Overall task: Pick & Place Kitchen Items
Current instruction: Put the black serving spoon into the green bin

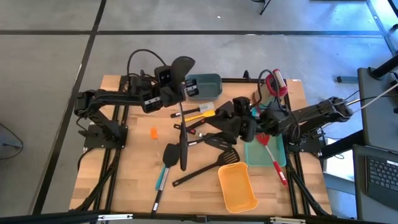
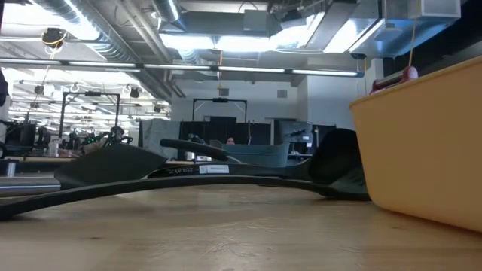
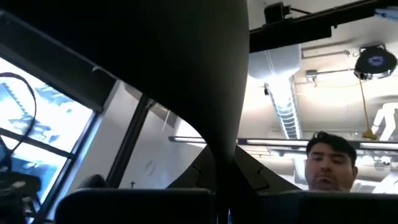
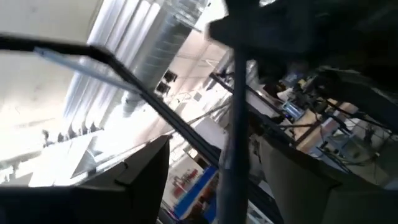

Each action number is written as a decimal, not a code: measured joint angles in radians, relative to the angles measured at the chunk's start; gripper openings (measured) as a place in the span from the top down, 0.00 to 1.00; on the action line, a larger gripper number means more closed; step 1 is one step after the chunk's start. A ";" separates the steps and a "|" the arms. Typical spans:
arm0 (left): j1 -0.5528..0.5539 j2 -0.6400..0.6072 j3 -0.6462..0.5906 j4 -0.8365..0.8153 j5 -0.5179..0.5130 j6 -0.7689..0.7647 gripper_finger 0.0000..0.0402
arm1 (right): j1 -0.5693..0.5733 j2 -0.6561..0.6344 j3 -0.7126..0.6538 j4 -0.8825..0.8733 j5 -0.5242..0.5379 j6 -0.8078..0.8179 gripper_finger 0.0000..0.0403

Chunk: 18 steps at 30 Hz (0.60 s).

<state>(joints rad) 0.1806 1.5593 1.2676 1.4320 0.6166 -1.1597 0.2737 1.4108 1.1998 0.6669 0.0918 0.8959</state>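
While the long black utensil [image 1: 182, 118] is clamped between the shut fingers of the left gripper [image 1: 178, 94] and lifted above the middle of the table [image 1: 130, 180], its handle is seen in the high view to run toward the near edge and its broad dark head toward the far edge, beside a dark teal bin [image 1: 204, 86]; in the left wrist view the head [image 3: 186, 74] fills most of the frame and a person is partly seen beyond it. Beneath and around it the other kitchen items are scattered: a black spatula with a steel and black handle, a teal utensil beside it, a black slotted turner [image 1: 208, 169], and a yellow-headed one [image 1: 204, 114] near the far side. An orange-yellow bin [image 1: 237, 188] lies near the front edge, and a teal tray [image 1: 258, 154] with a red-handled utensil [image 1: 273, 160] lies beside it. The right gripper [image 1: 229, 117] is held with its fingers spread apart over the right half of the table; whether anything is touched by it cannot be made out. In the low view dark handles [image 2: 188, 181] and heads, the bin wall [image 2: 422, 150], and the teal bin and the room further back are distinguishable
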 joint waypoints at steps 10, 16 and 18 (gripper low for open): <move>-0.009 0.001 0.065 -0.001 0.067 -0.005 0.99 | -0.021 0.122 0.235 -0.200 -0.112 -0.033 0.37; -0.026 0.001 0.071 0.012 0.098 0.006 0.99 | -0.054 0.203 0.319 -0.197 -0.205 -0.036 0.37; -0.035 0.001 0.071 0.017 0.106 0.006 0.99 | -0.061 0.231 0.341 -0.195 -0.233 -0.026 0.37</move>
<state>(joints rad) 0.1452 1.5602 1.3388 1.4490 0.7223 -1.1542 0.2131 1.6416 1.5409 0.4723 -0.1415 0.8703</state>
